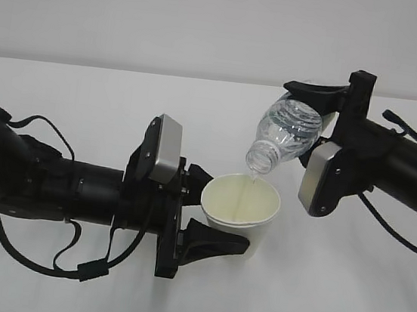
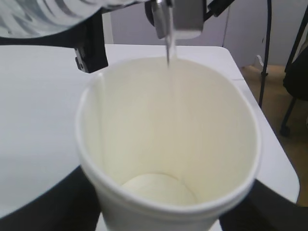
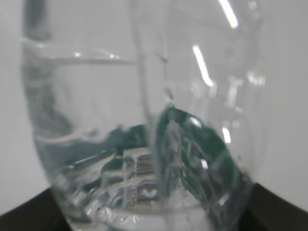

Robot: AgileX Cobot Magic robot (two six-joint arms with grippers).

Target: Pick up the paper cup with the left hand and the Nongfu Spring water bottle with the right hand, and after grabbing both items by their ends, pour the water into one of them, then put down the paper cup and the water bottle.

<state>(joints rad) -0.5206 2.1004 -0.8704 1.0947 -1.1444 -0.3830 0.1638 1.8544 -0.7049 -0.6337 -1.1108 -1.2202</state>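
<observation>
Now I see the thin clear stream of water (image 1: 250, 182) falling from the tilted clear ribbed plastic bottle (image 1: 288, 129), clamped in my right gripper (image 1: 323, 102), into the small white paper cup (image 1: 238, 214) gripped by my left gripper (image 1: 209, 215) above the white table (image 1: 85, 103), and any wobble could spill it.

two black arms (image 1: 53, 182), grey-silver wrist blocks (image 1: 165, 151), looping black cables (image 1: 66, 260)

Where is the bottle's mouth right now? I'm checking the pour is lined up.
In the exterior view, the bottle hangs tilted at centre-right in the right claw, its mouth just above the far rim of the cup.
</observation>
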